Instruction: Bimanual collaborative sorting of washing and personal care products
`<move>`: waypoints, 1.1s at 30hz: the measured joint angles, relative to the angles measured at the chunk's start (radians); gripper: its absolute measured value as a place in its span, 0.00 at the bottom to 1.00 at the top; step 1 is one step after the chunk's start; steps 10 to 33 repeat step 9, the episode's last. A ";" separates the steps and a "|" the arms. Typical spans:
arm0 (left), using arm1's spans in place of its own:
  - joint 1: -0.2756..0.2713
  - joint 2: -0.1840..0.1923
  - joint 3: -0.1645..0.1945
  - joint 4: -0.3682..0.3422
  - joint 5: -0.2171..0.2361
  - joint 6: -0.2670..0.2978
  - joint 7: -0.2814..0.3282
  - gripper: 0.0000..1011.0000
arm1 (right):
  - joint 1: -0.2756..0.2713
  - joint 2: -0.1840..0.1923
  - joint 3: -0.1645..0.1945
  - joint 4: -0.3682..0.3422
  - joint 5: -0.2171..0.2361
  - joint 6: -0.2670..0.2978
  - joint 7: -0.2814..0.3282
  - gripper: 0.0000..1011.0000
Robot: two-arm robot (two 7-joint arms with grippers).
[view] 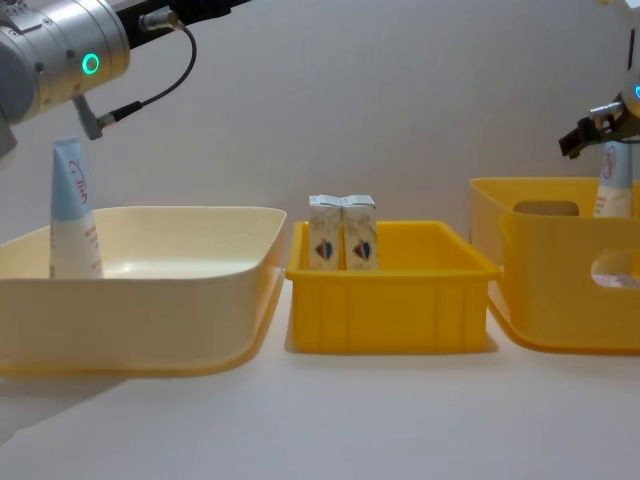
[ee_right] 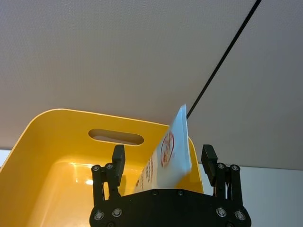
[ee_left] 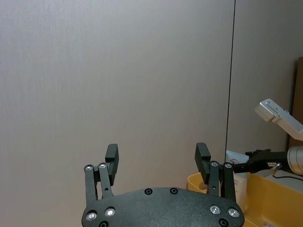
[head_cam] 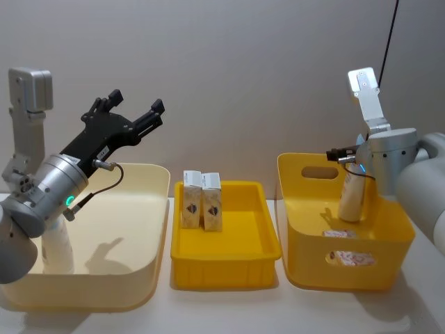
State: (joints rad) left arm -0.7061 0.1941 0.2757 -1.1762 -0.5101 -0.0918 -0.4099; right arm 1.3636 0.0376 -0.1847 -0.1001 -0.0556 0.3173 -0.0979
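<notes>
A white tube (head_cam: 352, 197) with red lettering stands upright in the yellow handled bin (head_cam: 306, 209). My right gripper (ee_right: 163, 158) is open around the tube's (ee_right: 168, 153) top, with a gap on each side. In the chest view the same gripper (view: 598, 128) hovers over that tube (view: 615, 180). Another tube (head_cam: 58, 249) stands in the near left corner of the cream bin (head_cam: 139, 229). Two small white cartons (head_cam: 201, 200) stand side by side at the back of the yellow tray (head_cam: 229, 254). My left gripper (head_cam: 137, 101) is open and empty, raised high above the cream bin.
More tubes (head_cam: 341, 234) lie flat on the floor of the handled bin. The three containers sit in a row on a white table (view: 330, 420), with bare table in front of them. A plain wall stands close behind.
</notes>
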 joint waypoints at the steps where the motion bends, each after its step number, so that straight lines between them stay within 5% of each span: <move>1: 0.000 0.000 0.000 0.000 0.000 0.000 0.000 0.99 | 0.000 0.000 0.000 0.001 0.000 0.000 0.000 0.99; 33: 0.000 0.000 0.000 0.000 0.000 0.000 0.000 0.99 | 0.001 0.000 0.001 0.004 0.000 -0.001 0.000 0.99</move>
